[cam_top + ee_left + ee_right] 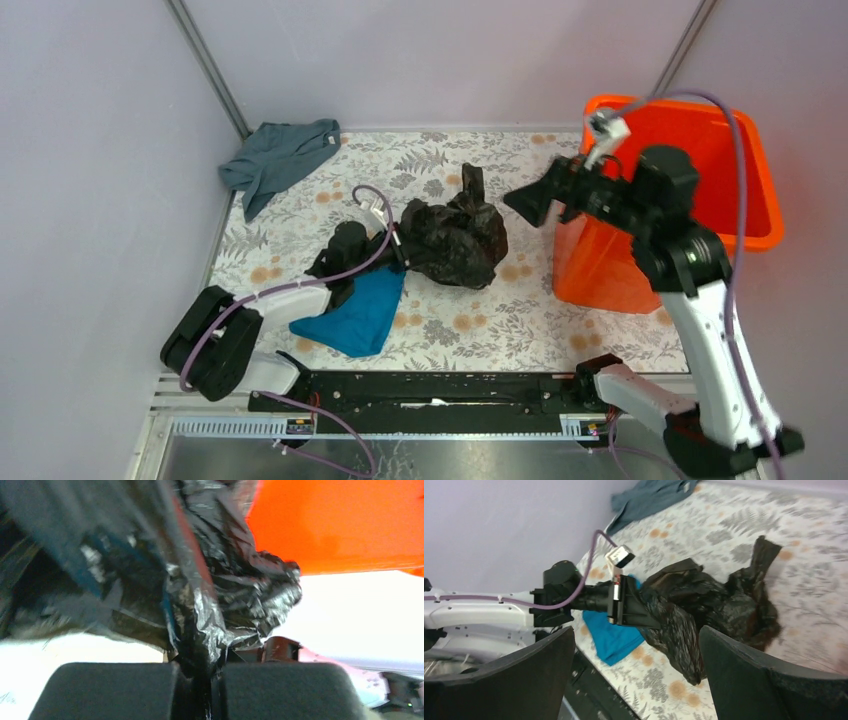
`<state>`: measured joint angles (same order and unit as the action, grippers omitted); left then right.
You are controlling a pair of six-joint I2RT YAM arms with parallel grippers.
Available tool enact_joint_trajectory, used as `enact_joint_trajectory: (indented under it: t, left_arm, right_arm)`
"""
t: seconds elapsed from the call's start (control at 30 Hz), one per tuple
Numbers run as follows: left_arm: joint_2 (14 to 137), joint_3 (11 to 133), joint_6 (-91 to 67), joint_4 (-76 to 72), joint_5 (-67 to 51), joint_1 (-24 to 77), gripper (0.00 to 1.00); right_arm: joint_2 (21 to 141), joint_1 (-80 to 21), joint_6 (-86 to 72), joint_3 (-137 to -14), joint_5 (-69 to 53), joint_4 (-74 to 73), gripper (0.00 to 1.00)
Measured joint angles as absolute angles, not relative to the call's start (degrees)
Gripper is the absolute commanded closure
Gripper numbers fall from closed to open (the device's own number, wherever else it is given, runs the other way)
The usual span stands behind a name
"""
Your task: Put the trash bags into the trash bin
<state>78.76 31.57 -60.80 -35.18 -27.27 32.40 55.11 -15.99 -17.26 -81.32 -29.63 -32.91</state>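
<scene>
A crumpled black trash bag (pixel 455 235) lies mid-table on the floral cloth; it also shows in the left wrist view (pixel 225 595) and the right wrist view (pixel 714 605). My left gripper (pixel 400 245) is shut on the bag's left edge, with a fold pinched between the pads (pixel 207 680). The orange trash bin (pixel 690 150) stands at the right, and its wall shows in the left wrist view (pixel 340 525). My right gripper (pixel 530 205) is open and empty, raised beside the bin's left rim, with its fingers (pixel 514 675) spread wide and facing the bag.
A grey cloth (pixel 280 160) lies at the back left corner. A blue cloth (pixel 360 315) lies under my left arm near the front; it also shows in the right wrist view (pixel 616 637). Purple walls close in the left, back and right sides.
</scene>
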Motion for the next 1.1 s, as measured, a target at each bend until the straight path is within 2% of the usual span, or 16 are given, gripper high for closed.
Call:
enact_joint_trajectory:
  t: [0.2, 0.3, 0.33, 0.43, 0.47, 0.6, 0.73, 0.83, 0.97, 1.1]
  left_arm:
    - [71.40, 25.54, -57.71, -26.13, -25.85, 32.47, 0.98]
    - [67.81, 25.12, -55.94, -23.38, -24.95, 32.47, 0.97]
    - [66.54, 24.58, -55.51, -22.79, -24.56, 32.47, 0.97]
    - [63.44, 22.13, -54.70, -21.78, -23.70, 32.51, 0.96]
    - [62.61, 21.12, -54.37, -21.28, -23.42, 32.51, 0.96]
    - [62.00, 18.87, -53.23, -18.26, -22.39, 32.51, 0.95]
    - [63.24, 18.81, -52.05, -16.97, -22.83, 32.51, 0.86]
    - [64.99, 19.18, -51.18, -16.36, -24.16, 32.51, 0.82]
    - [66.19, 20.27, -49.43, -14.52, -25.39, 32.51, 0.73]
    - [65.82, 20.21, -49.15, -14.06, -25.76, 32.51, 0.50]
  right_arm:
    - [70.19, -41.60, -17.87, -90.52, -15.68, -34.48, 0.00]
    - [75.05, -49.06, -18.59, -90.32, -8.69, -35.09, 0.02]
    - [75.88, -49.82, -18.96, -89.36, -6.44, -35.05, 0.06]
    - [76.99, -50.33, -19.81, -85.08, 0.89, -35.27, 0.32]
    - [77.12, -50.33, -19.88, -83.44, 2.96, -35.33, 0.36]
    - [77.19, -50.65, -20.45, -75.00, 7.77, -32.40, 0.35]
    - [79.77, -53.12, -20.93, -69.69, 9.13, -28.75, 0.30]
    - [84.44, -56.42, -21.32, -69.84, 11.60, -25.93, 0.31]
    - [89.23, -58.59, -22.46, -69.54, 14.96, -22.92, 0.49]
    - [90.61, -58.52, -23.77, -66.76, 17.56, -17.82, 0.67]
